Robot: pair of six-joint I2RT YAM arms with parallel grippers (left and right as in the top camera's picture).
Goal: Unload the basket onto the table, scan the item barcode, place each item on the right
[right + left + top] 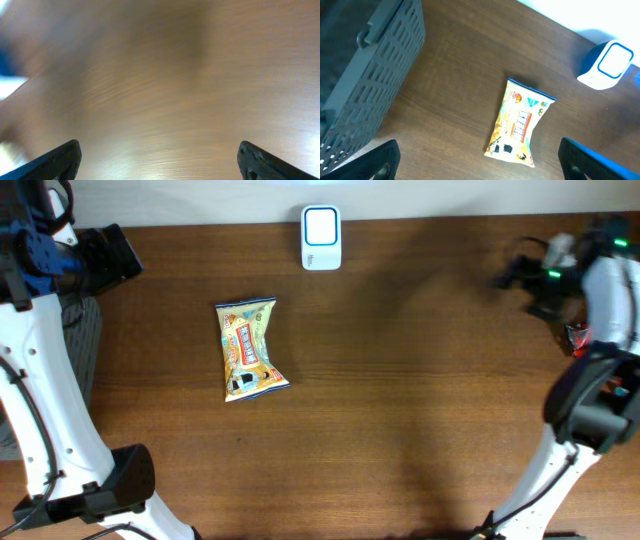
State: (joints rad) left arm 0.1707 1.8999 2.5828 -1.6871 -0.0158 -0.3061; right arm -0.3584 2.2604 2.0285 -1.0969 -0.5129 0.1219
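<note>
While the left claw (480, 167) and the right claw (159, 162) both stand spread and empty, the snack packet (250, 348) lies flat on the worktop (420, 410), well apart from the scanner (321, 237), so lifting and scanning seem yet to come

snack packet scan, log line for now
snack packet: flat on table | barcode scanner: far edge | left gripper: open, empty | right gripper: open, empty

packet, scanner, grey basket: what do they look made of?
Packet: thin plastic film with a glossy print, judging by the crimped ends and wrinkles.
Scanner: hard moulded plastic, white with blue trim, with a smooth rounded shell.
Basket: probably matte grey plastic, going by its moulded lattice wall.
</note>
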